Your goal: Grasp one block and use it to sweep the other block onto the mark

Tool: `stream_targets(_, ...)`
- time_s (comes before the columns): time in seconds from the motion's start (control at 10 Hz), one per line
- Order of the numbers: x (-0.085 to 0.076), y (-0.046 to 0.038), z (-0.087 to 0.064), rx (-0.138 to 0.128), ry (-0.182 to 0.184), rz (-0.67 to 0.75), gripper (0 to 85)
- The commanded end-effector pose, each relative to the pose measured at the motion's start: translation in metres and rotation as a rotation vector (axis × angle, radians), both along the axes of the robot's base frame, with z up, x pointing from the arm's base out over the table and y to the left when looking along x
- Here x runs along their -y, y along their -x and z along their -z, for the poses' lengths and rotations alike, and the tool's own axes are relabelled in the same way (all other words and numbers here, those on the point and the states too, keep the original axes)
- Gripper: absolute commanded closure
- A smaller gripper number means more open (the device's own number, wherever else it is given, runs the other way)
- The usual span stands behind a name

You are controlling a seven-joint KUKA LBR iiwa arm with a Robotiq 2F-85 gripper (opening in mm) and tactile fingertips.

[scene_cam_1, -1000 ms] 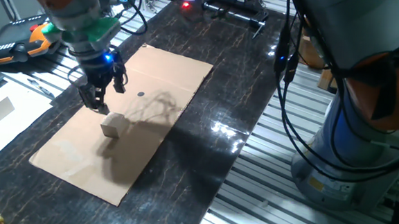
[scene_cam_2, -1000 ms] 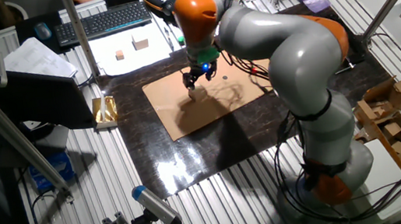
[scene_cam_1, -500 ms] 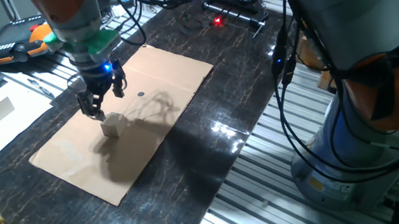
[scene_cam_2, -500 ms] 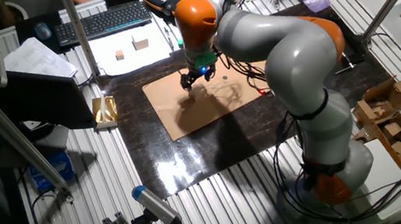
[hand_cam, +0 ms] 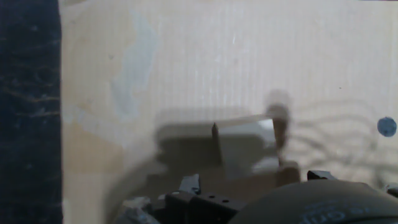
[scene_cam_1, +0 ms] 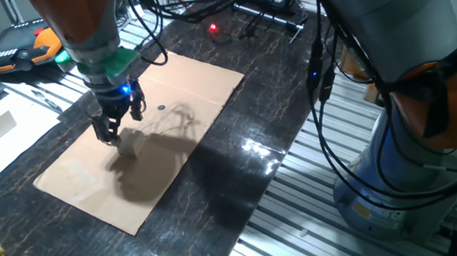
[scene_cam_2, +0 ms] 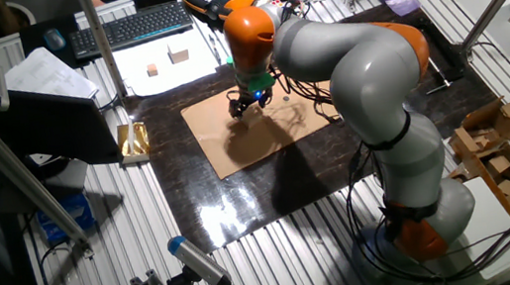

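while jaws straddle tan block, spread, block sits flat, cube, no long axis.

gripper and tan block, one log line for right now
gripper: low over tan wooden block | jaws: unclear | block: on cardboard sheet | mark: uncovered

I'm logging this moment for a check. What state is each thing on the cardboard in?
Hand: lowered over the block, open or shut unclear.
Wooden block: resting on the cardboard, right by the fingertips.
Mark: uncovered, nothing on it.
Cardboard sheet: lying flat on the table.
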State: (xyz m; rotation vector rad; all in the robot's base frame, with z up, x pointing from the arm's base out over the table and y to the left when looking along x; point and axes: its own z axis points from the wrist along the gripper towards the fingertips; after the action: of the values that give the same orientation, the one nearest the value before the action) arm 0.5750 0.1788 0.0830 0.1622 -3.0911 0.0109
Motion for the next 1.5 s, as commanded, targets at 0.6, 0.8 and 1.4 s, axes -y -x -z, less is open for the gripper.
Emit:
stream_targets(0.6, 0.003, 0.0002, 0.016, 0.005, -0.016, -0.006, 1.3)
stream_targets(0.8, 0.005, 0.0012, 0.021, 0.012, -0.015, -0.018, 5.7)
stream_targets(1.4, 0.005, 0.0021, 0.025, 0.000, 0.000, -0.063, 42.0)
